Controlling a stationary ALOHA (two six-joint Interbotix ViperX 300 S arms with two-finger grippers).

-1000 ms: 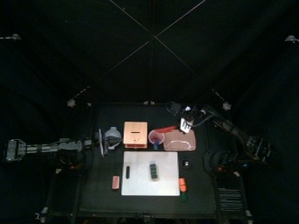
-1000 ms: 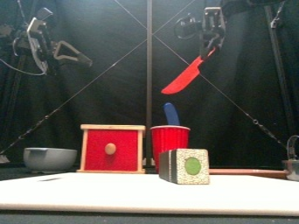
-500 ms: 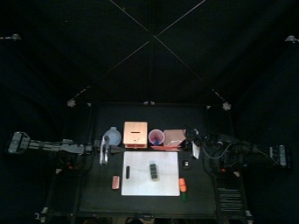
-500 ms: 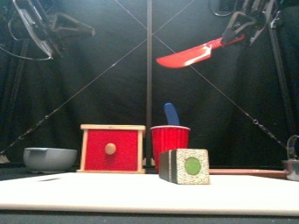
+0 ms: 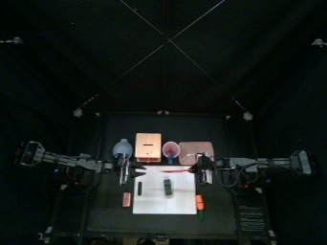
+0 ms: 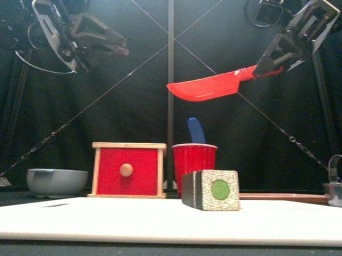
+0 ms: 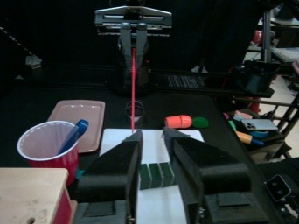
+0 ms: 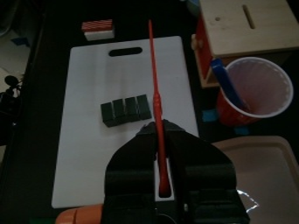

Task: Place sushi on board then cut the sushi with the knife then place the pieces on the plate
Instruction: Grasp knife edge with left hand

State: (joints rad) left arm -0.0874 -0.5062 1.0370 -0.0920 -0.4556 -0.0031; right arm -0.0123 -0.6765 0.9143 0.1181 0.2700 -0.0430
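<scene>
The right gripper (image 6: 274, 62) is clamped on the handle of the red knife (image 6: 207, 87) and holds it high above the bench (image 5: 99, 215), the blade nearly level. Below, the sushi roll (image 6: 211, 189) sits on the white cutting board (image 6: 120, 222), its blocks together. The left gripper (image 7: 156, 140) is to the left of the roll, jaws apart and empty. Behind the board stand the red cup (image 6: 194, 160) with the blue knife (image 6: 197, 129), and the pink tray (image 5: 194, 150) lies beside it.

Of the blue knife (image 6: 195, 129), only the tip showed above the red cup (image 6: 195, 165). The handle of the red knife (image 8: 153, 96) showed between the jaws of the right pincer (image 8: 162, 144). The left pincer (image 7: 156, 140) covered part of the sushi roll (image 7: 156, 173).
</scene>
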